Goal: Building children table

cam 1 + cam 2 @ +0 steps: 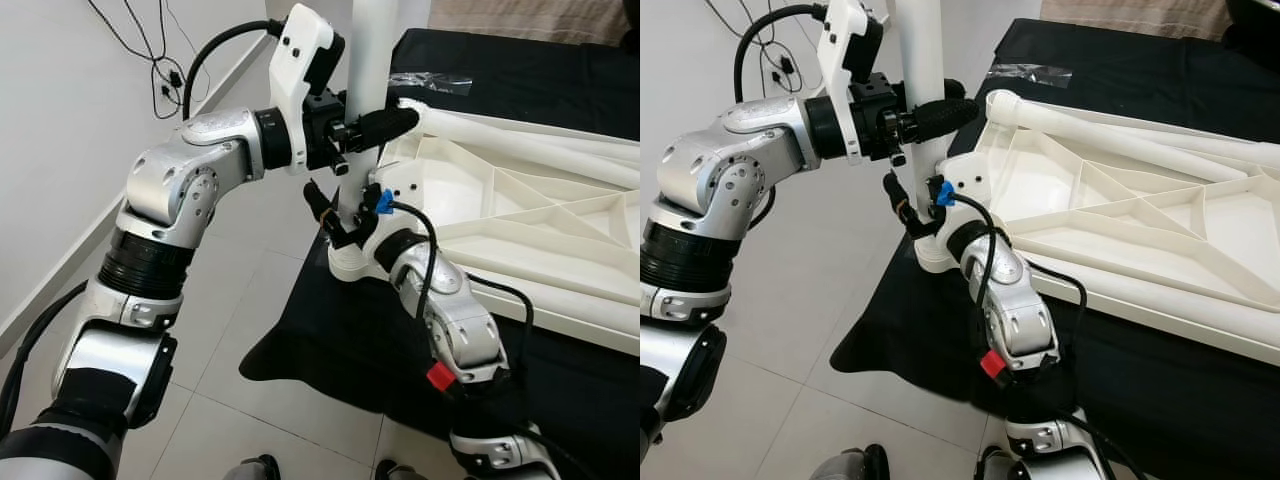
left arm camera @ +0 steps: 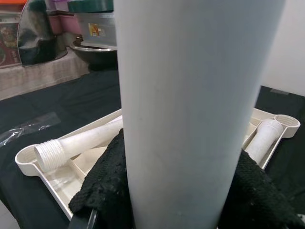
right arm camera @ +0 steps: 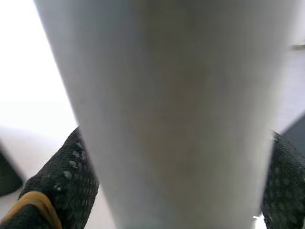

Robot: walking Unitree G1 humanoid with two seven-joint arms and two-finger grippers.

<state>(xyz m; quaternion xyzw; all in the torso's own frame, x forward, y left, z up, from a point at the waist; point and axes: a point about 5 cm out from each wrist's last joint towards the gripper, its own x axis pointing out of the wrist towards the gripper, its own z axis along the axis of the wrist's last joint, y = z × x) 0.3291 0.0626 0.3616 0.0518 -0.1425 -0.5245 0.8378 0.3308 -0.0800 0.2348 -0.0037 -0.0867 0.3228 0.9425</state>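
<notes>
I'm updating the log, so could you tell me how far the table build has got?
Early stage. The tabletop lies upside down on the black cloth. In hand: both the left gripper and right gripper clamp one upright leg. Three loose legs remain.

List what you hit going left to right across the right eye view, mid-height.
Left arm's silver elbow → left gripper shut on the upright table leg → inverted white tabletop with a loose leg lying across it, on the black cloth.
</notes>
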